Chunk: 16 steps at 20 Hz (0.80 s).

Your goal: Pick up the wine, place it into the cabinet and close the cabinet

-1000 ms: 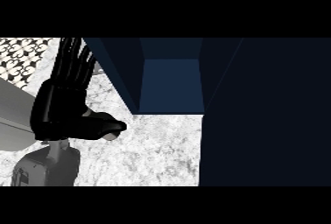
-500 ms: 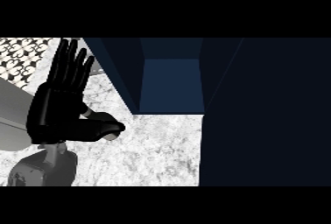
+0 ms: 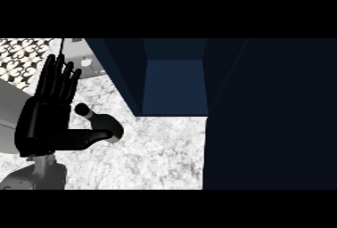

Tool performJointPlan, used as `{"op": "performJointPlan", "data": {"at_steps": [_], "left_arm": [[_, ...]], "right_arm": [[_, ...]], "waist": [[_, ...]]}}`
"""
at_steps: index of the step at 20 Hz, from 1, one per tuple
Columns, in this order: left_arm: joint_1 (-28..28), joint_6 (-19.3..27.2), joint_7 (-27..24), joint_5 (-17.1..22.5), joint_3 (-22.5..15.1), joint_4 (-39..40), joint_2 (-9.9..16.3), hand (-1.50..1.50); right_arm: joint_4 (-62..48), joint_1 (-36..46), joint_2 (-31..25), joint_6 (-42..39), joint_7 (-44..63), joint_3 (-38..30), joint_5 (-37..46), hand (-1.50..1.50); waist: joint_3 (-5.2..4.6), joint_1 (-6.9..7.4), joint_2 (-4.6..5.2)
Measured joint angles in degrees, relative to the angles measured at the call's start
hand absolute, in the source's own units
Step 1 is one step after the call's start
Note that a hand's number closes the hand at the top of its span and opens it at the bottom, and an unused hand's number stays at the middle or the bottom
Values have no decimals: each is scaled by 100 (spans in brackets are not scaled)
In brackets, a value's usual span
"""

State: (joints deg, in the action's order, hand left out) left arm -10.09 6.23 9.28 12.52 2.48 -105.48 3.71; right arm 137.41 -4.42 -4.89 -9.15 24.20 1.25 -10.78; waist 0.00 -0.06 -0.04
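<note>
My left hand (image 3: 46, 120) stands at the left of the head view, open, with straight fingers (image 3: 58, 80) pointing up and the thumb (image 3: 85, 137) stretched out to the right. Just above the thumb a dark bottle neck with a round black cap (image 3: 83, 108) pokes out, apparently the wine; the thumb hides only the lower part of its body. The dark blue cabinet (image 3: 174, 84) stands open right of it, with nothing visible in its compartment. The cabinet's door (image 3: 270, 116) fills the right side as a large dark panel. My right hand does not show.
The speckled grey counter (image 3: 158, 151) runs from my hand to the foot of the cabinet. A patterned black-and-white tile wall (image 3: 23, 55) shows at the top left, with a pale grey surface (image 3: 10, 111) below it.
My left hand has moved left and down in the picture. The capped bottle neck now shows above the thumb, where the hand hid it before.
</note>
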Motion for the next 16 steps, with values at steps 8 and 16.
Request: {"op": "performJointPlan", "data": {"at_steps": [8, 16], "left_arm": [[337, -289, -323, 74, 280, 246, 176, -150], [620, -645, -776, 169, 547, 790, 292, -150]], "right_arm": [[-52, -71, 168, -30, -161, 134, 133, -150], [30, -64, 211, -26, -95, 184, 139, -150]], "waist": [[1, 0, 2], [0, 0, 2]]}}
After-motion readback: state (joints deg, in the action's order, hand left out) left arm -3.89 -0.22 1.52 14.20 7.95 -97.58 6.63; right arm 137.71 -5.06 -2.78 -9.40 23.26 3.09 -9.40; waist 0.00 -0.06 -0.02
